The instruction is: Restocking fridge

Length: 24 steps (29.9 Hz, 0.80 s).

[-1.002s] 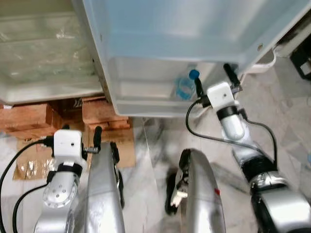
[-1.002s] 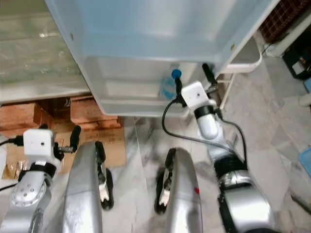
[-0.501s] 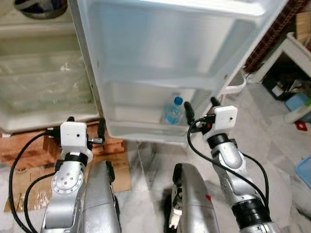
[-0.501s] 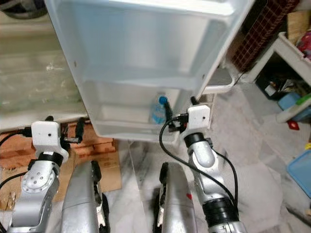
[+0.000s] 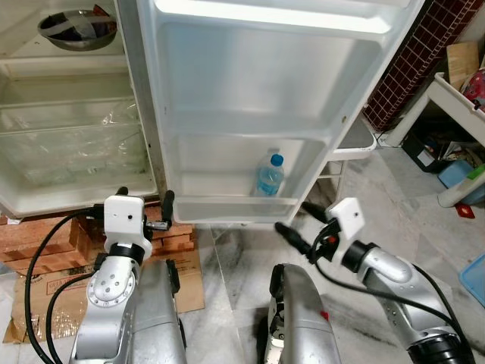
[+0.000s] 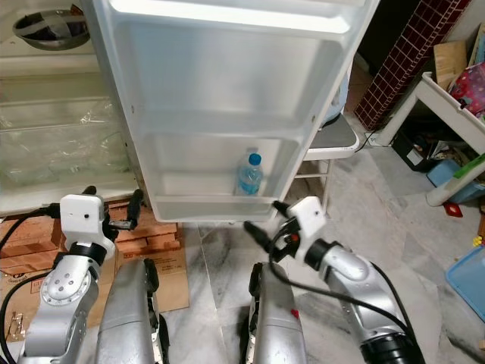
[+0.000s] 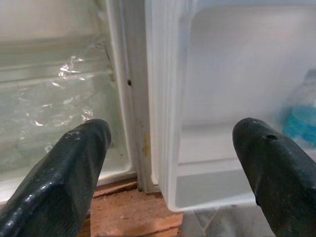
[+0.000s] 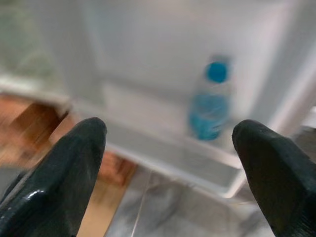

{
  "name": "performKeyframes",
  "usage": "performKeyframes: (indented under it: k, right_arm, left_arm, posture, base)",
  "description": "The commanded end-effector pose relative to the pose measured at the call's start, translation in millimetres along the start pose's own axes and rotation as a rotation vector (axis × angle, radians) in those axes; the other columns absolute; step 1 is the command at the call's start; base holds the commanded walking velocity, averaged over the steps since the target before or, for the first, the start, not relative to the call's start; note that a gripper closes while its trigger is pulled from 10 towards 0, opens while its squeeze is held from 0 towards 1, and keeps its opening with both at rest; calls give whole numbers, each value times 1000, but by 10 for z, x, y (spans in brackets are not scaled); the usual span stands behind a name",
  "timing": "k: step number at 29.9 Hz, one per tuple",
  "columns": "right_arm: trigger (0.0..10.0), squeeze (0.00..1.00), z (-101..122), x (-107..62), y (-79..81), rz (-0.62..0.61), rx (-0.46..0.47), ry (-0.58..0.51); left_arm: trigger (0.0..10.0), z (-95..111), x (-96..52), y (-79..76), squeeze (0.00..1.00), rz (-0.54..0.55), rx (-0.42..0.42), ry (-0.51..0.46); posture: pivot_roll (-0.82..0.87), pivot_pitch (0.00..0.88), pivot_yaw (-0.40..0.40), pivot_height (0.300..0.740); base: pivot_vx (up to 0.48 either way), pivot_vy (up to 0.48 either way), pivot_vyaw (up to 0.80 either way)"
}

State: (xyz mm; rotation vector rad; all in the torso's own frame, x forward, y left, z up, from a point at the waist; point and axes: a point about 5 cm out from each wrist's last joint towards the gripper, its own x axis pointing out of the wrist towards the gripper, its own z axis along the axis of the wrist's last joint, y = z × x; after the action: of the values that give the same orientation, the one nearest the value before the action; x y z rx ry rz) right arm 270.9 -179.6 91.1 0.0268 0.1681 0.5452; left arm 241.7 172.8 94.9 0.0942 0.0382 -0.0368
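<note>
A clear water bottle (image 5: 268, 176) with a blue cap stands upright in the lower shelf of the open white fridge door (image 5: 258, 91). My right gripper (image 5: 299, 222) is open and empty. It hangs just below and in front of that shelf, apart from the bottle, which its wrist view shows blurred between the fingers (image 8: 210, 106). My left gripper (image 5: 144, 199) is open and empty too, held low at the door's hinge side. Its wrist view looks at the hinge edge (image 7: 133, 94), with the bottle (image 7: 301, 106) off to one side.
The fridge interior (image 5: 68, 129) at left has clear shelves and a metal bowl (image 5: 68, 26) up top. Bricks (image 5: 45, 243) and cardboard (image 5: 45, 296) lie under the fridge. A white stool (image 5: 352, 140), a red-brown grid panel (image 5: 409, 68) and a white rack (image 5: 455, 98) stand at right.
The camera has pulled back and up. My right gripper has drawn away from the bottle; the bottle stays put. The left gripper has risen a little.
</note>
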Motion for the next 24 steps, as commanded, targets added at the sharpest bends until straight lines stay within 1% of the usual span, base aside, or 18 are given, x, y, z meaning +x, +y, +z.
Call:
performKeyframes:
  k: [1,2,3,4,5,7,9,13,14,17,21,23,24]
  right_arm:
    - [10000,580,96,30,12,-19,30,-32]
    - [10000,153,130,43,32,-11,33,-53]
    - [10000,0,144,64,37,-35,12,-53]
    - [10000,0,180,100,41,-87,2,-83]
    - [10000,0,202,114,43,-110,10,-107]
    - [10000,0,249,145,70,-136,50,-154]
    - [10000,0,319,189,130,-154,66,-188]
    - [10000,0,341,208,157,-152,69,-192]
    - [10000,0,347,215,155,-150,56,-191]
    - [10000,0,390,227,86,-168,4,-199]
    - [10000,0,422,228,34,-186,-13,-205]
    - [10000,0,417,202,-18,-210,-25,-202]
    - [10000,0,367,160,-35,-235,-26,-185]
  left_arm:
    - [10000,-15,-7,-36,0,-20,-8,3]
    - [10000,-15,-8,-35,0,-21,-7,3]
    - [10000,-16,-10,-36,0,-21,-7,4]
    - [10000,-18,-13,-42,0,-24,-8,5]
    - [10000,-19,-14,-46,0,-26,-8,6]
    - [10000,-21,-16,-49,0,-27,-9,7]
    - [10000,-24,-24,-52,0,-25,-11,7]
    - [10000,-29,-26,-55,0,-25,-12,10]
    - [10000,-34,-25,-61,0,-27,-12,11]
    - [10000,-45,-22,-73,0,-30,-9,16]
    - [10000,-51,-23,-73,0,-29,-8,19]
    - [10000,-60,-31,-77,0,-29,-5,24]
    - [10000,-64,-34,-81,0,-30,-3,27]
  posture:
    - [47,48,-77,555]
    - [47,48,-77,555]
    - [45,51,-75,555]
    - [46,51,-75,555]
    - [47,52,-75,555]
    - [50,54,-75,560]
    - [49,55,-76,574]
    - [48,57,-76,588]
    - [47,58,-78,593]
    - [43,62,-80,612]
    - [40,63,-81,621]
    - [40,64,-82,631]
    - [40,64,-82,640]
  base:
    - [0,0,0]
    - [0,0,0]
    - [0,0,0]
    - [0,0,0]
    - [0,0,0]
    - [0,0,0]
    - [0,0,0]
    - [0,0,0]
    - [0,0,0]
    - [0,0,0]
    - [0,0,0]
    - [0,0,0]
    - [0,0,0]
